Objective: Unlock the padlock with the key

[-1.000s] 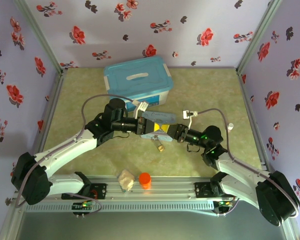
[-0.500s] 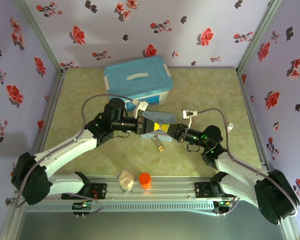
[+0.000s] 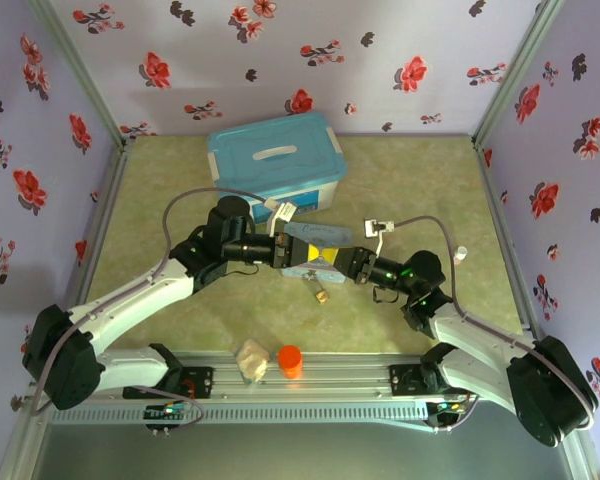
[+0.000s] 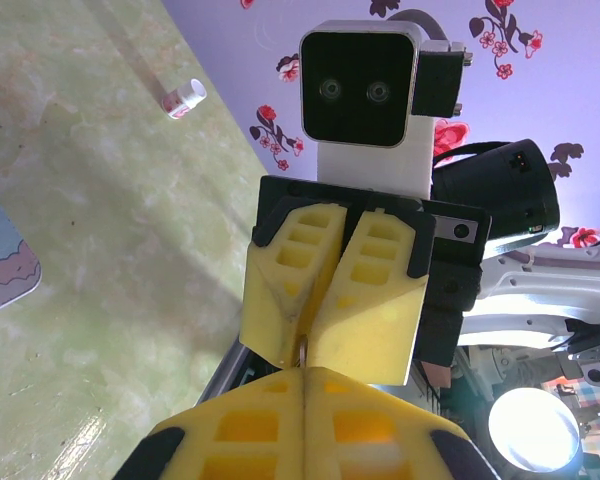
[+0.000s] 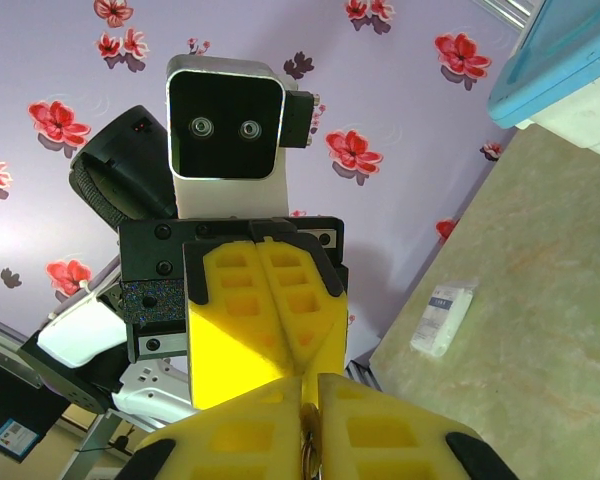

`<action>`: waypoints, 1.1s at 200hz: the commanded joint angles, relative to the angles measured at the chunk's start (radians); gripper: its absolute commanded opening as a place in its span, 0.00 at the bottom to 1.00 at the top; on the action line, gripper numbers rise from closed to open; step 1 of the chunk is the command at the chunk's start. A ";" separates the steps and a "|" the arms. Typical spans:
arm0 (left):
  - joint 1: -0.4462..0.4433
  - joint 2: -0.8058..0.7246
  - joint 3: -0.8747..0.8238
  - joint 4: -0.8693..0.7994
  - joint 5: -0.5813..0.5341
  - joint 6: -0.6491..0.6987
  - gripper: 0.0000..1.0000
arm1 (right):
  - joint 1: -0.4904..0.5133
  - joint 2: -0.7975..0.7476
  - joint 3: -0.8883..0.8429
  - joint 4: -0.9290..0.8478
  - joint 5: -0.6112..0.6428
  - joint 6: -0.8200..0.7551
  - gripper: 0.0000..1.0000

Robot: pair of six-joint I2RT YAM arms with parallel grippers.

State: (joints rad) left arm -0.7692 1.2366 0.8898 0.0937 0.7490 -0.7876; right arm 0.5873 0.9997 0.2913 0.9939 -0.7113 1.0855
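Note:
Over the middle of the mat, my left gripper [image 3: 305, 254] and right gripper [image 3: 327, 260] meet tip to tip. The left wrist view has my left gripper [image 4: 308, 372] shut, its yellow fingers pressed flat together. Against it is the right gripper [image 4: 305, 342], pinched on a thin metal sliver seen edge-on, the key [image 4: 304, 352]. The key [image 5: 307, 448] also sits in the seam of my right gripper [image 5: 308, 388]. Whether the left fingers grip it too is hidden. The small brass padlock [image 3: 320, 292] lies on the mat just in front of the grippers, apart from both.
A blue-lidded box [image 3: 275, 165] stands at the back. Just behind the grippers lies a pale-blue tin [image 3: 318, 234]. An orange cylinder [image 3: 290, 360] and a beige lump [image 3: 250, 358] rest by the front rail. A white tube [image 3: 461, 254] lies at the right and a white packet [image 5: 442, 318] by the box.
The right arm has not moved. The padlock and the left arm stay put.

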 commanded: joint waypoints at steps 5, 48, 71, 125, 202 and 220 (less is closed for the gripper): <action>0.006 -0.005 0.002 0.028 0.010 -0.009 0.00 | 0.011 0.000 -0.014 0.050 -0.028 0.004 0.15; 0.006 -0.003 0.005 0.031 0.010 -0.011 0.00 | 0.013 -0.006 -0.018 0.048 -0.027 0.002 0.14; 0.006 -0.004 0.003 0.033 0.010 -0.012 0.00 | 0.013 -0.007 -0.020 0.043 -0.022 0.001 0.09; 0.007 -0.006 0.001 0.033 0.010 -0.016 0.00 | 0.012 -0.005 -0.014 0.046 -0.029 0.002 0.00; 0.010 -0.140 -0.028 -0.178 -0.458 0.050 0.64 | 0.000 -0.152 0.006 -0.430 0.198 -0.179 0.00; -0.043 -0.152 -0.060 -0.240 -0.622 0.055 0.61 | -0.001 -0.170 0.024 -0.535 0.267 -0.200 0.00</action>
State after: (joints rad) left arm -0.7631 1.1126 0.8616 -0.0124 0.4072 -0.7845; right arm 0.5930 0.8589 0.2817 0.6575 -0.5690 0.9634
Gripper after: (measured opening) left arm 0.626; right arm 0.039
